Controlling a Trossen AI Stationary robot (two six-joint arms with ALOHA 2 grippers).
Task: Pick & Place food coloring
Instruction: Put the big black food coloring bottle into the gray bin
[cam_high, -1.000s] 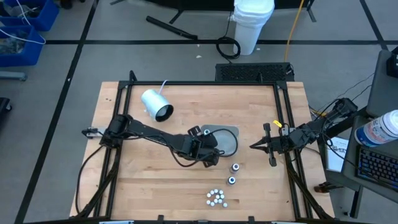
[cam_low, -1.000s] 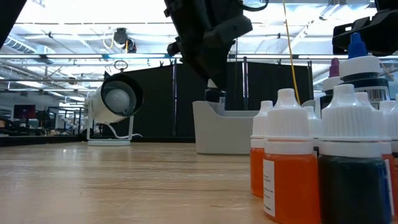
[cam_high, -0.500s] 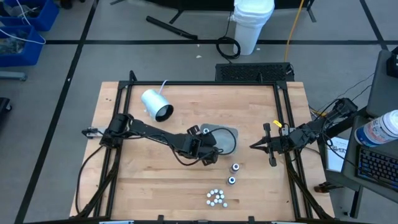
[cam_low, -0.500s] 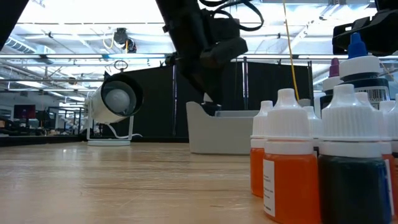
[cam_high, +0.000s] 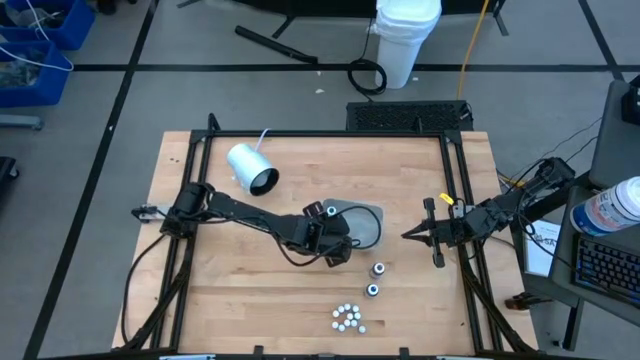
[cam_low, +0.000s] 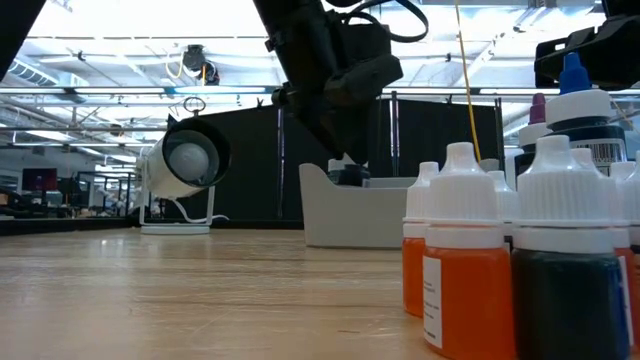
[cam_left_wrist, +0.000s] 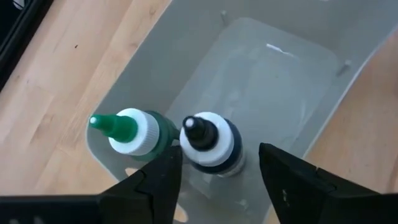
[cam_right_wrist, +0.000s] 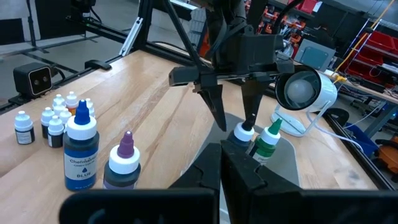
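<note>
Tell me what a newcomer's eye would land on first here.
The left claw stands open over the grey tray mid-table, straddling a black-tipped bottle that stands in the tray beside a green-tipped bottle. A cluster of small white-capped bottles sits near the table's front edge. The right claw waits shut at the table's right side.

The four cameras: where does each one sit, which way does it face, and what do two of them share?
High view: above, facing straight down; both arms, wooden table.
Low view: at tabletop height, facing level across; left arm over the grey plastic tray.
Left wrist view: on the left arm, facing down into the tray; left tool open around the black-tipped bottle.
Right wrist view: on the right arm; right tool shut.
Both wrist views share the green-tipped bottle.
</note>
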